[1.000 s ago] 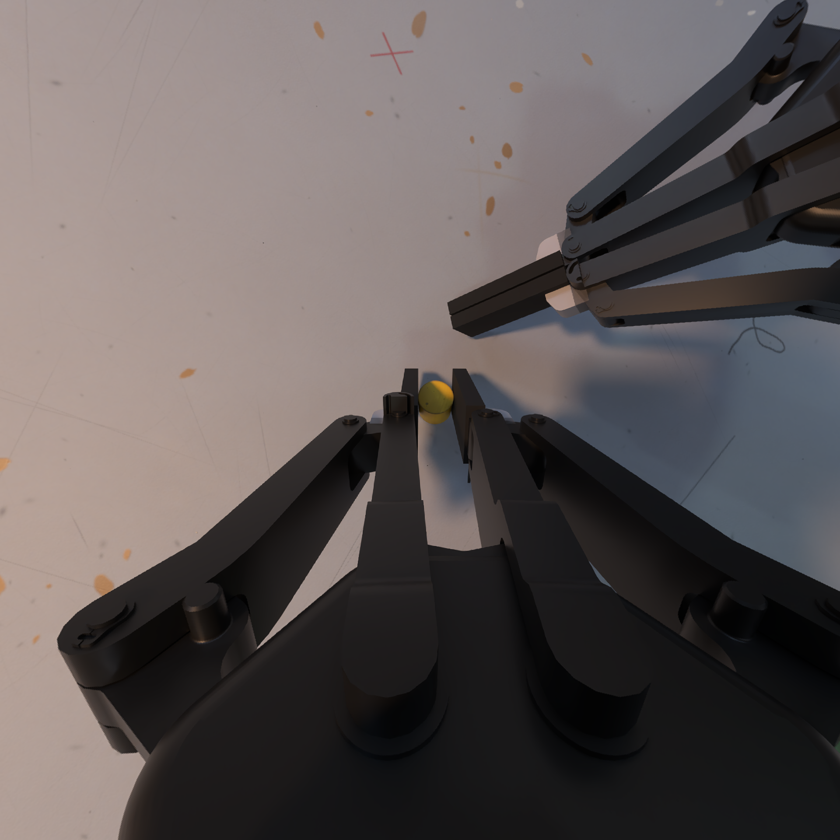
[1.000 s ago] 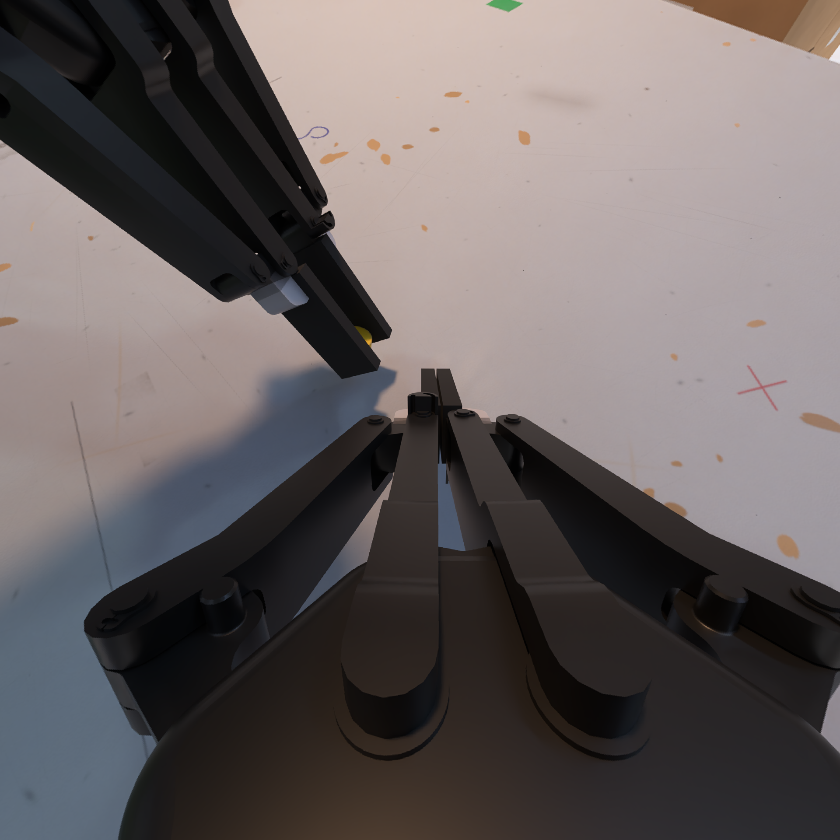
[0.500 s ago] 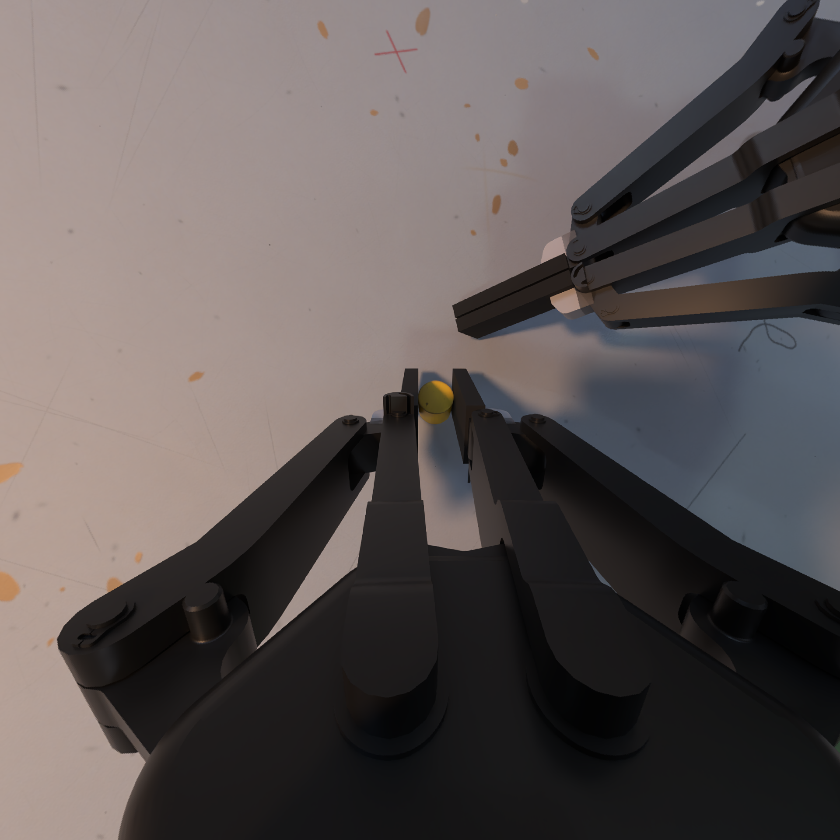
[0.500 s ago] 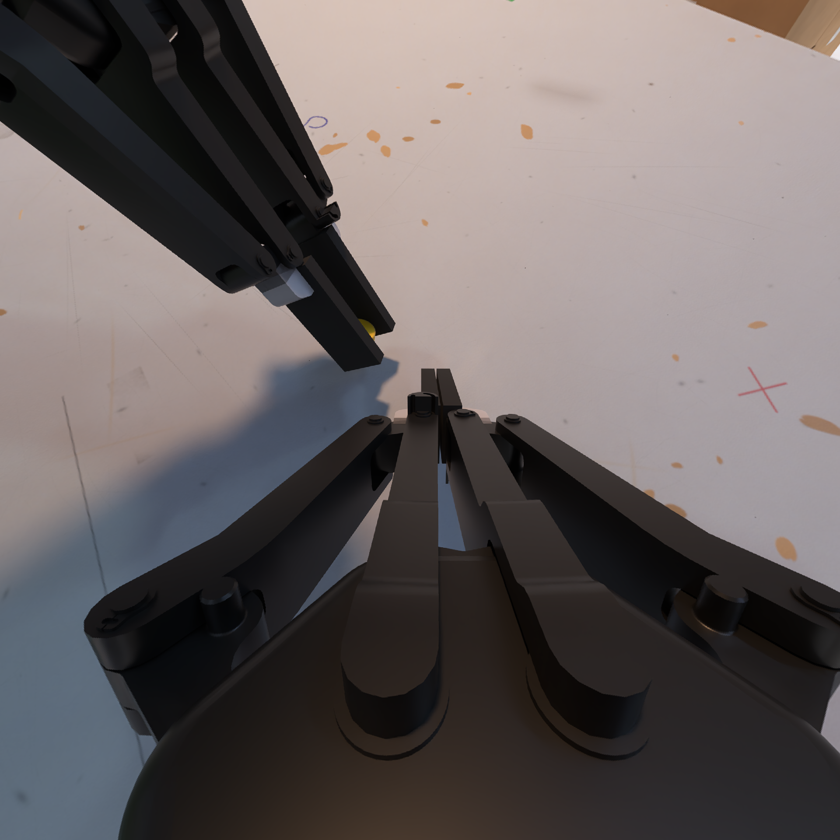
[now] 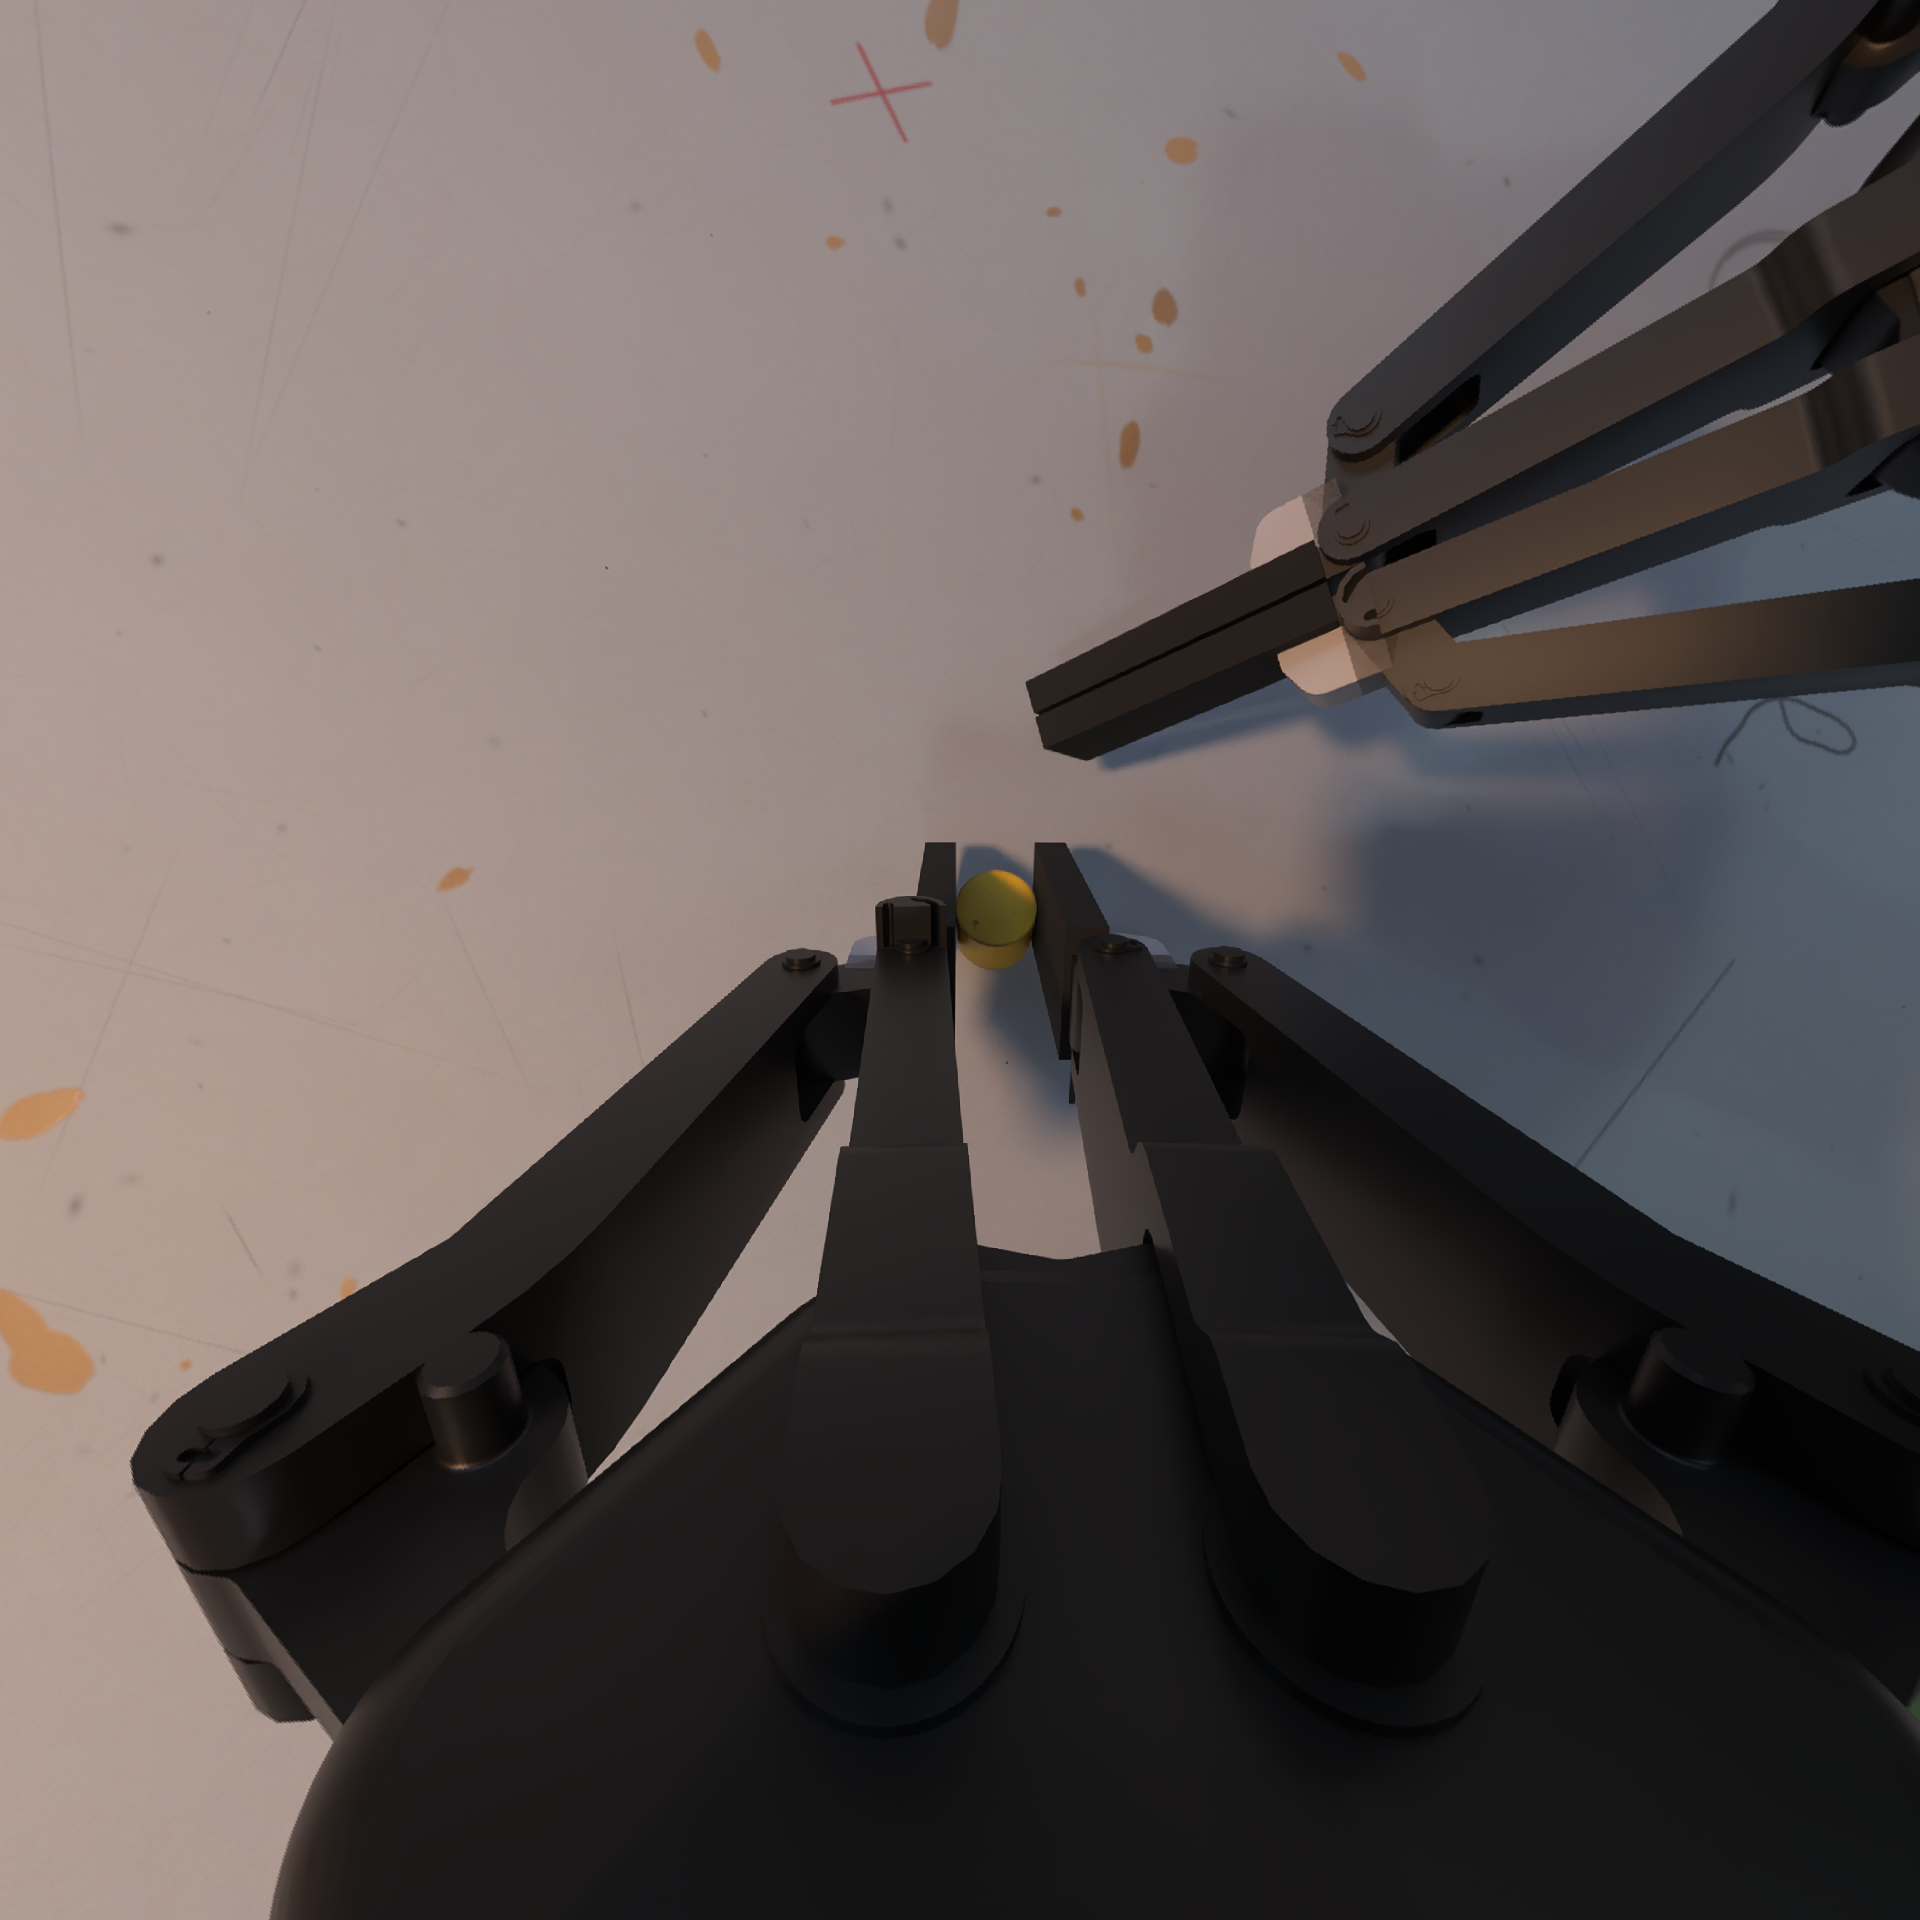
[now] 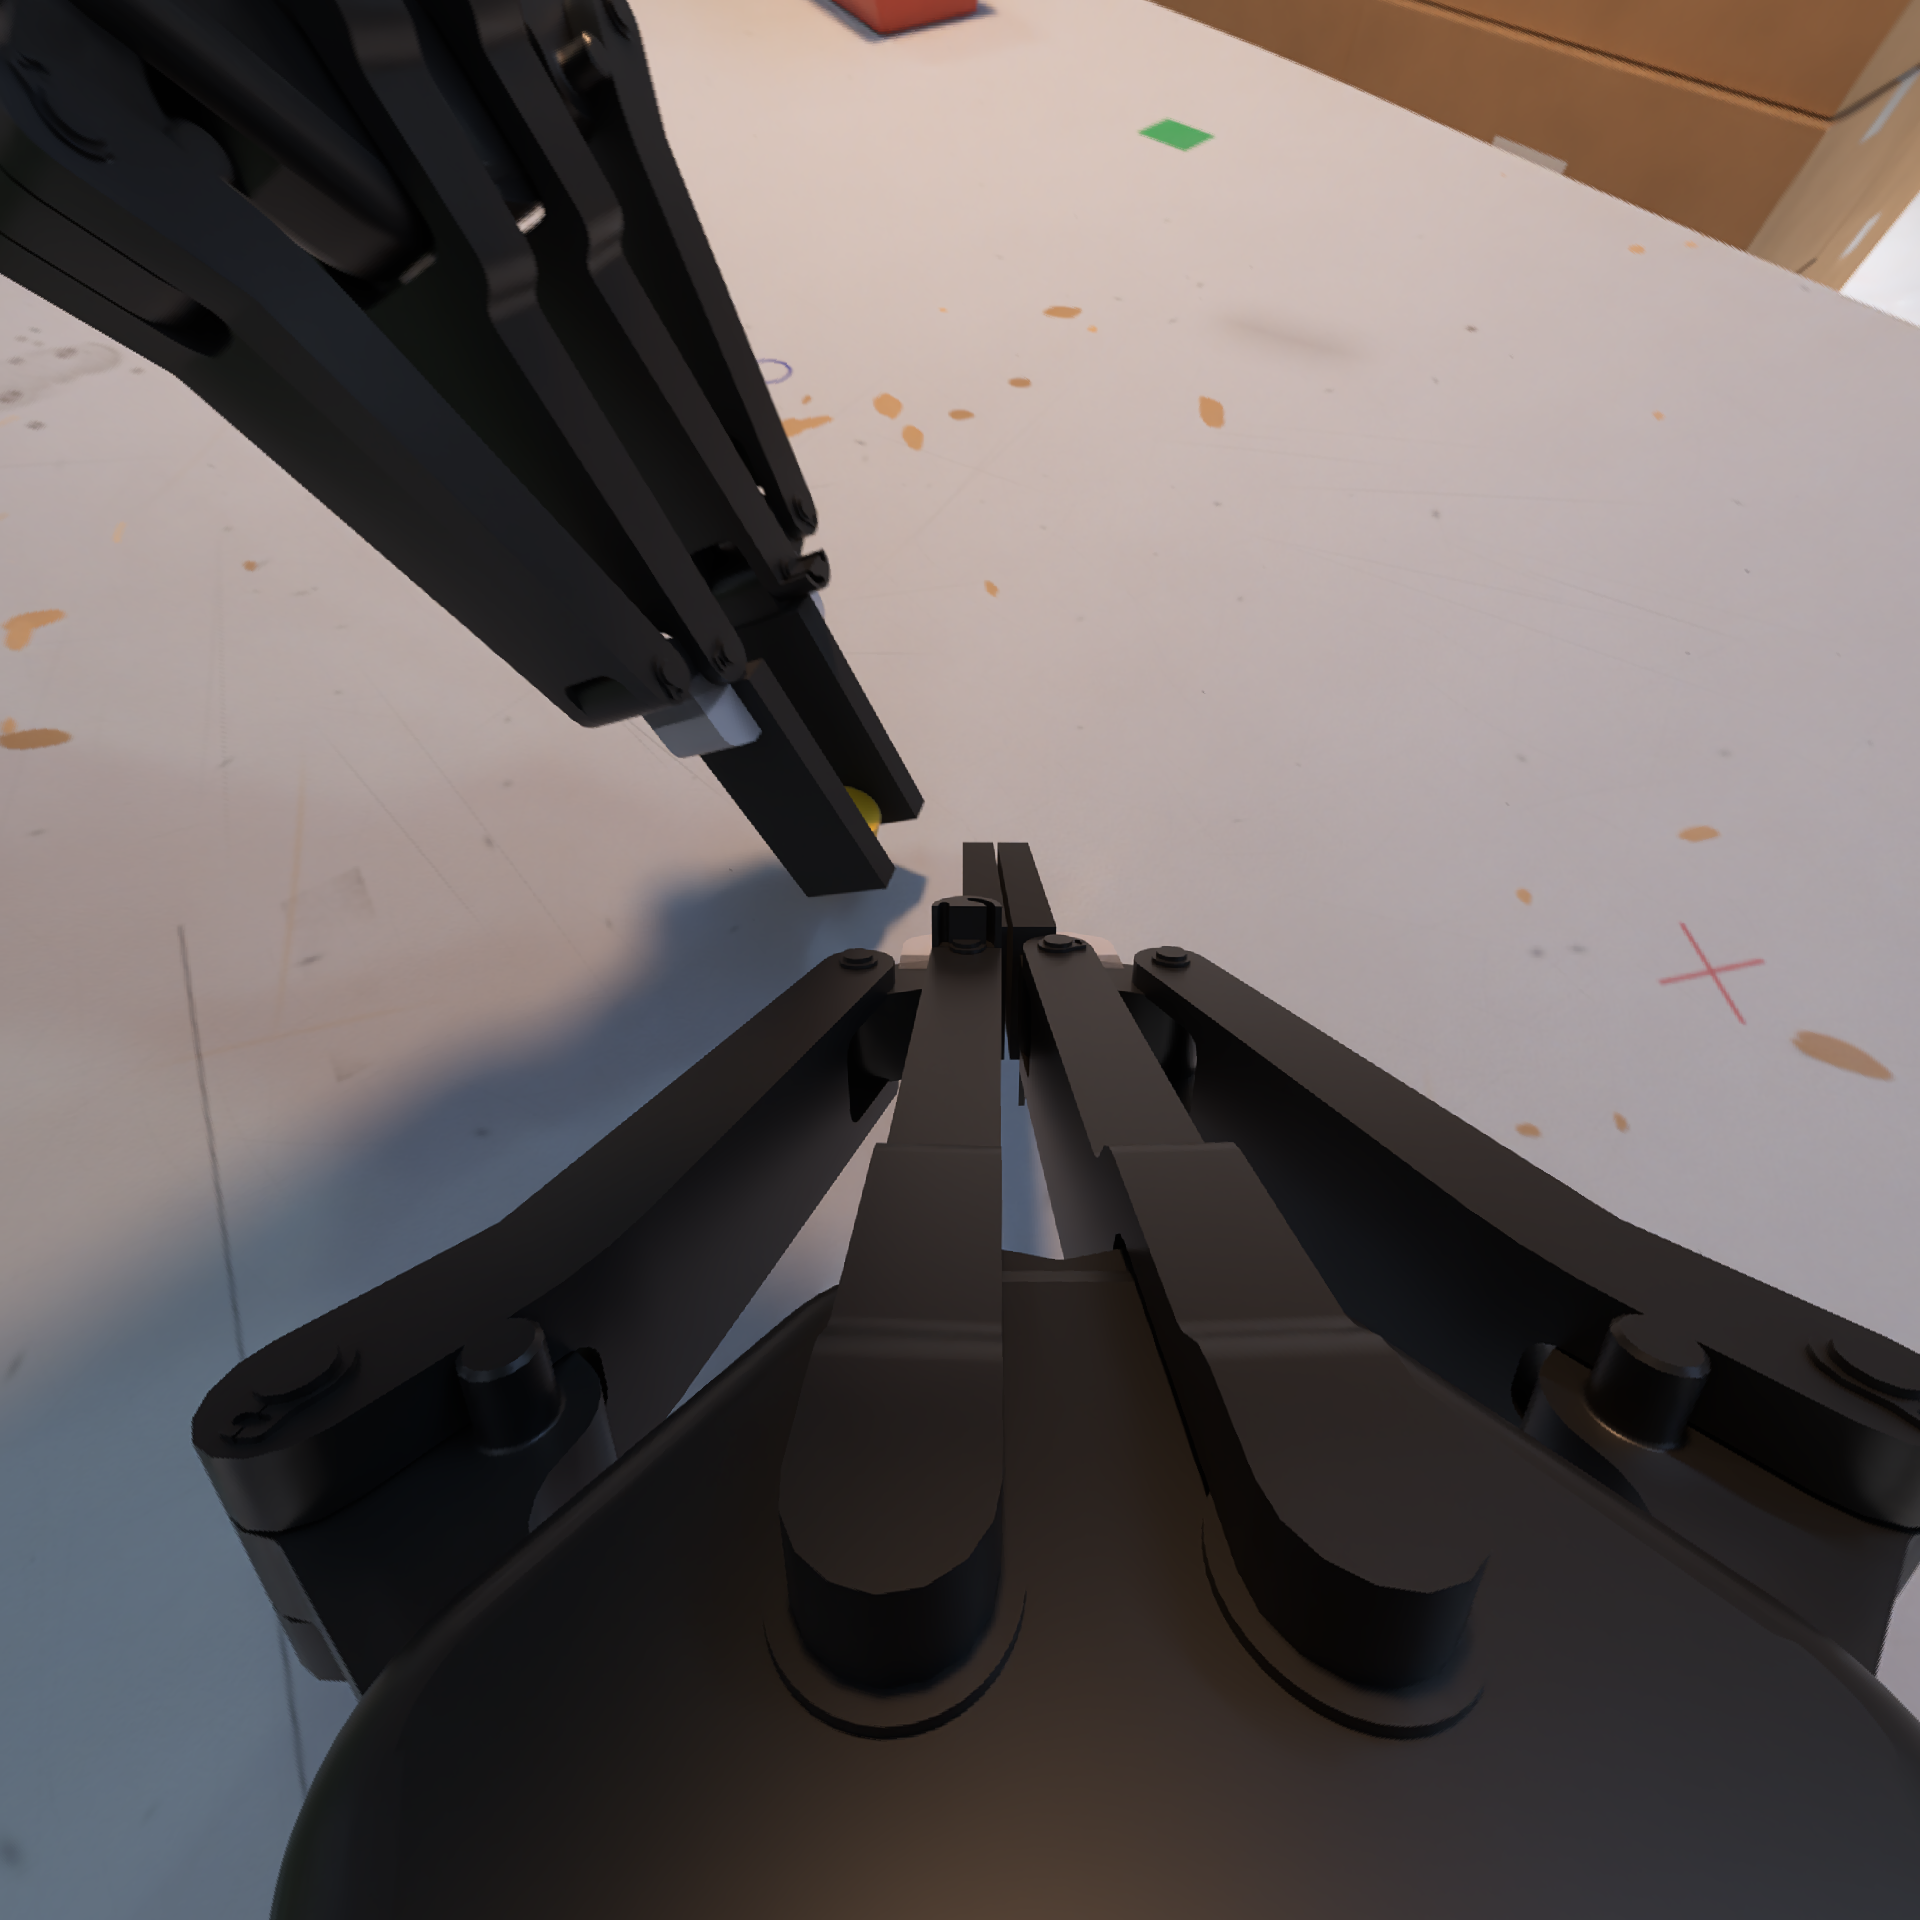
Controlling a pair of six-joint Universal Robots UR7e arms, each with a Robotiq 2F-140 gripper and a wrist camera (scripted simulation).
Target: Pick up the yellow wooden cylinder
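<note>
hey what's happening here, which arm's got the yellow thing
The left gripper has it: its fingers are shut on the yellow wooden cylinder, which also peeks out between them in the right wrist view. The fingertips there appear clear of the white table, so the cylinder looks lifted. The right gripper is shut on nothing, hovering close beside the left one. A red block and a green square lie farther off.

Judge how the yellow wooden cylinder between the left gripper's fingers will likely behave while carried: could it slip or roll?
The yellow wooden cylinder looks small and rigid, so probably light and unlikely to deform. Its round, smooth side meets the left gripper near the fingertips, so it might slip or pivot. If dropped on the table, it would likely roll.
</note>
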